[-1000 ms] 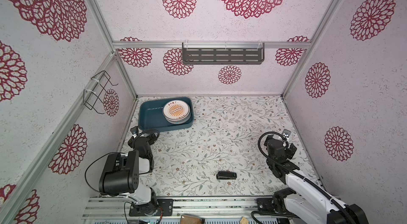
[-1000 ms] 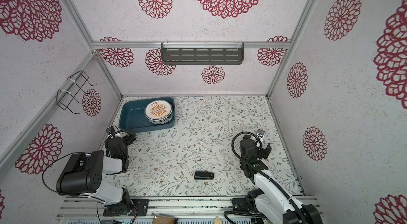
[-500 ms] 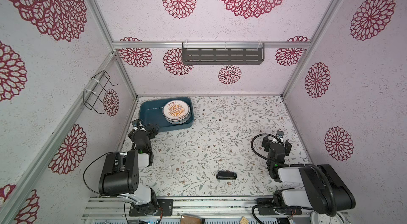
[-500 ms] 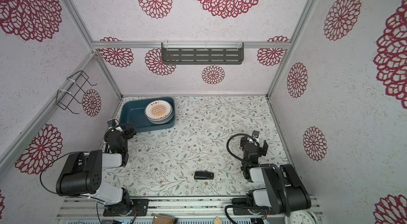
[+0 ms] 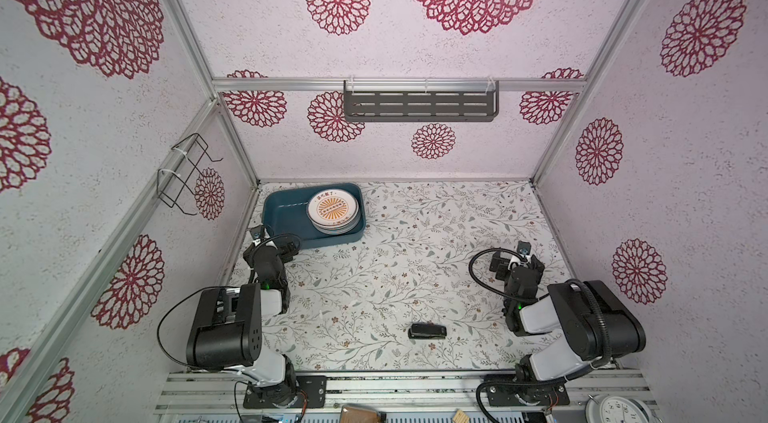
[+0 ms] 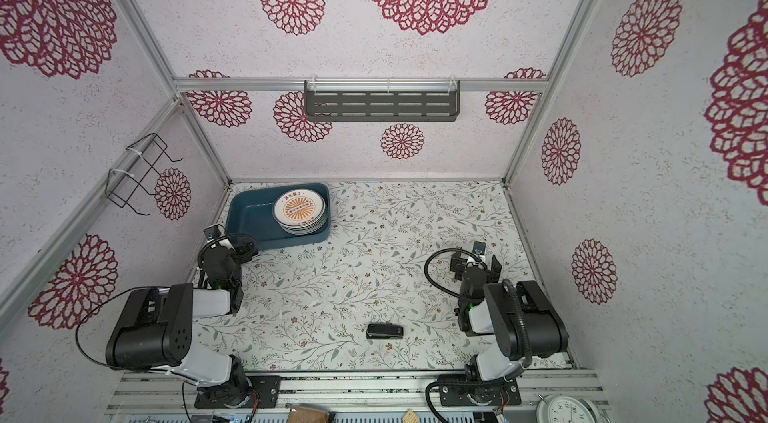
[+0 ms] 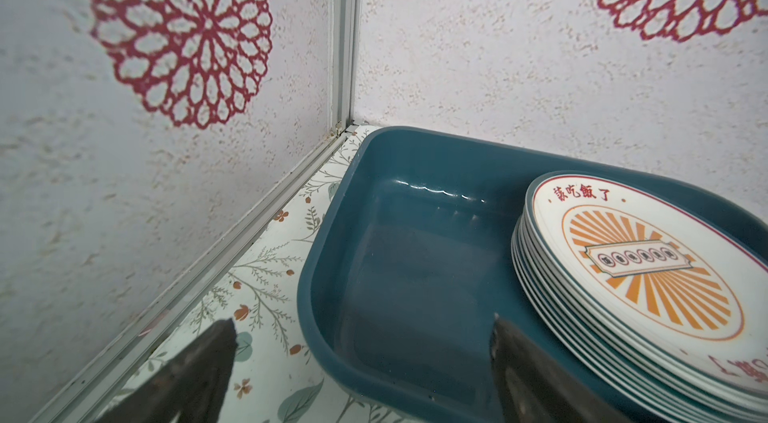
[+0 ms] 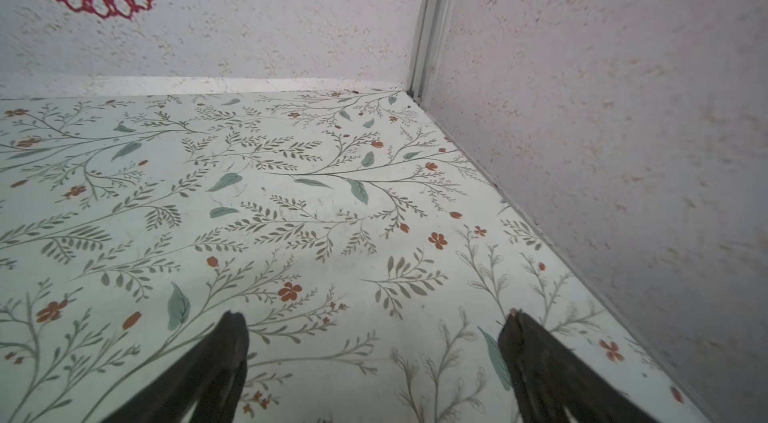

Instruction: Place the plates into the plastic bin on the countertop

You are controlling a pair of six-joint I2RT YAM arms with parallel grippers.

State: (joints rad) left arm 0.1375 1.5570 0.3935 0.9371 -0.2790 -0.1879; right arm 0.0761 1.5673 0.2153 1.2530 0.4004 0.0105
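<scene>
A stack of several white plates [image 5: 332,209] [image 6: 298,209] [image 7: 648,267], the top one with an orange sunburst centre, sits in the right half of the dark teal plastic bin [image 5: 286,221] [image 6: 249,221] [image 7: 395,254]. The bin stands at the back left of the leafy countertop [image 5: 415,242]; its left half holds nothing. My left gripper [image 5: 274,248] [image 6: 232,248] [image 7: 361,325] hangs open just in front of the bin's near left corner, with nothing in it. My right gripper [image 5: 515,263] [image 6: 476,263] [image 8: 374,317] is open over bare countertop near the right wall.
A small black object [image 5: 427,331] [image 6: 384,331] lies near the front middle of the countertop. A grey slotted shelf [image 5: 419,105] hangs on the back wall and a wire rack [image 5: 187,175] on the left wall. A white clock [image 5: 619,410] lies beyond the front rail.
The right arm has folded back, its elbow now raised beside the right wall. The left gripper has edged a little toward the bin. Both grippers stay open.
</scene>
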